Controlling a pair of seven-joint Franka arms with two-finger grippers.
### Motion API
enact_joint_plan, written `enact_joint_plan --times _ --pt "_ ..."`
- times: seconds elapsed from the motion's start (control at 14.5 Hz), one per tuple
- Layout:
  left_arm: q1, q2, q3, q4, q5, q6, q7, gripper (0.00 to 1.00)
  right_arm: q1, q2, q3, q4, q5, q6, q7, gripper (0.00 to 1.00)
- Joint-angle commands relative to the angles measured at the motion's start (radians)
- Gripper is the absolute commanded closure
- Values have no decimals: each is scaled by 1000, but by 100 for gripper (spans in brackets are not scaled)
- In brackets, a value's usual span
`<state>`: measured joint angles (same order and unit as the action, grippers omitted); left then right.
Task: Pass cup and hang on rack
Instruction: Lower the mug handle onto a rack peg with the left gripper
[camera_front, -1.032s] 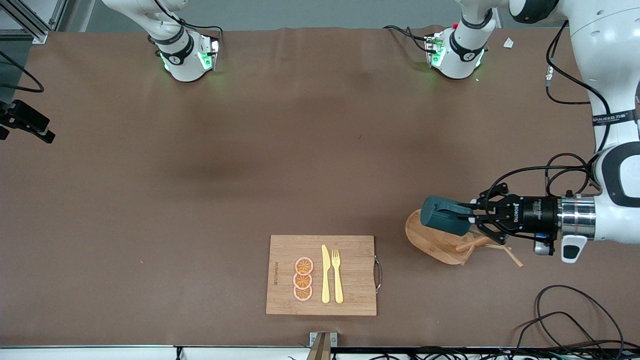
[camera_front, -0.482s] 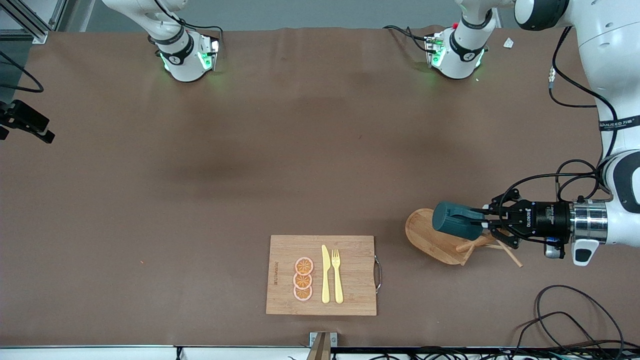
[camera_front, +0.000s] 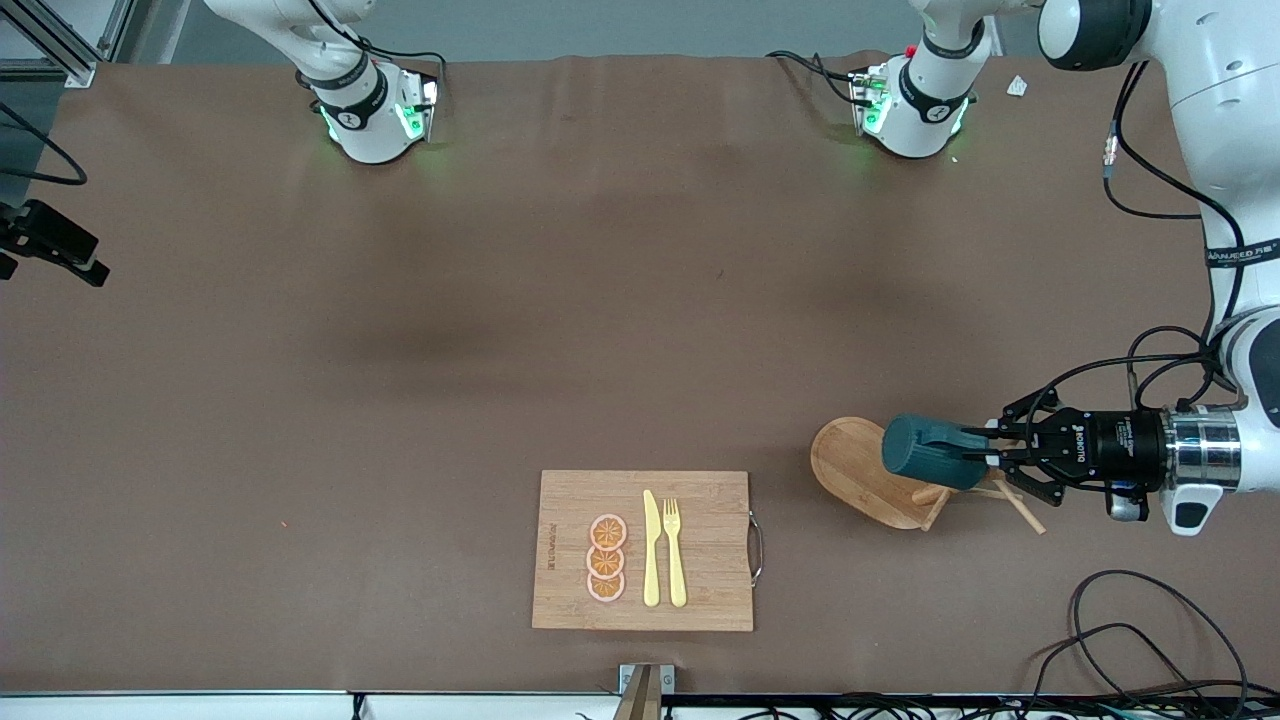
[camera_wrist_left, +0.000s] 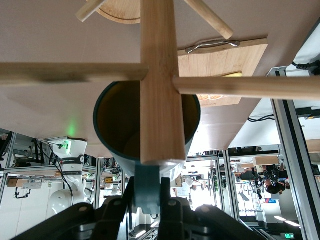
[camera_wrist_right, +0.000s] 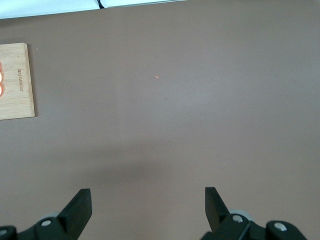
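The left hand (camera_front: 985, 458) is clamped on the handle of the cup (camera_front: 925, 451), holding it on its side over the rack (camera_front: 868, 482), which stands well in from the table (camera_front: 500, 330) edge closest to the front camera, toward the left arm's end. From the left wrist the cup's yellow mouth faces the rack's central post (camera_wrist_left: 159, 80), which crosses right in front of the opening, with pegs (camera_wrist_left: 245, 86) sticking out to either side. I'd say the cup is at the hanging stage, though from here I can't tell whether any peg has actually gone through the handle or into the mouth.

The right hand (camera_wrist_right: 148, 207) hangs over bare table with its fingers apart and nothing between them; that arm is waiting.

What worries me is the rack itself. It looks light, and a sideways push from the cup rim against the post could tip or slide it. Letting go before a peg truly carries the cup would drop it onto the round base. The cutting board (camera_front: 643, 550) with its knife and fork lies well apart, out of harm's way.
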<state>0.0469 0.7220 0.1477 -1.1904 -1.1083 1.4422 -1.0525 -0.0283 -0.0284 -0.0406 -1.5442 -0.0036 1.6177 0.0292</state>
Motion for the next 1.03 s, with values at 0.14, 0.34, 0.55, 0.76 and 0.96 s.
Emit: enact_joint_plan --times 0.14,0.34,0.55,0.76,0.96 --pt "4 5 -4 2 -19 -11 9 100 -2 -28 -1 -31 -1 11 -12 0" --pt "4 14 -4 2 -21 -8 8 99 -2 -28 -1 -28 -1 13 -14 0" --pt "13 25 -4 2 -31 -3 2 98 -2 -28 -1 -28 -1 13 -14 0" --pt "14 27 -4 3 -31 -3 0 97 -2 -28 -1 -28 -1 11 -12 0" --pt "16 27 -2 3 -34 0 -3 88 -2 -28 -1 -28 -1 11 -14 0"
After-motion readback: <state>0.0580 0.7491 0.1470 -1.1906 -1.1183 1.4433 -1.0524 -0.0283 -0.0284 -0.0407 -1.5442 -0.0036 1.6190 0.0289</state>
